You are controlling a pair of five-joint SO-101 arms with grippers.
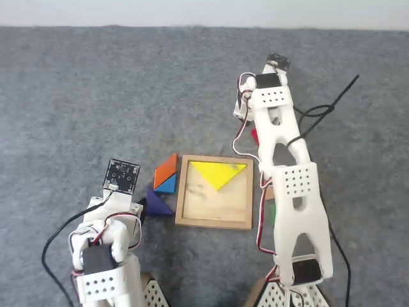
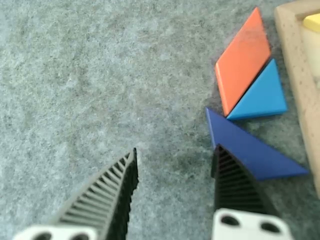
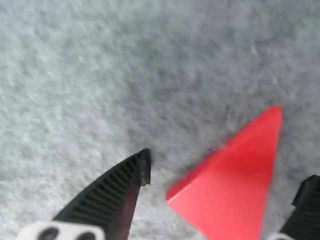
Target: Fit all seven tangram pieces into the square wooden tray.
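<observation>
Left of the square wooden tray [image 1: 180,192], the left gripper [image 2: 176,150] sits low over the grey carpet [image 1: 77,96], its jaws spread apart and holding nothing. 1 fingertip is right at the corner of the dark blue triangle [image 2: 252,152], which lies near the tray's left rim. Along that same rim, toward the tray's far left corner, the orange parallelogram [image 2: 243,60] and the light blue triangle [image 2: 262,95] lie touching along 1 edge. Inside the tray, the large yellow triangle [image 1: 218,171] lies flat against the far rim. Just right of the tray, a green piece [image 1: 271,211] peeks from beneath the right arm — its shape cannot be told. Beyond the tray's far right corner, the right gripper [image 3: 227,170] is released too. Its 2 fingers straddle the red triangle [image 3: 233,182] on the carpet, 1 tip clear of it.
</observation>
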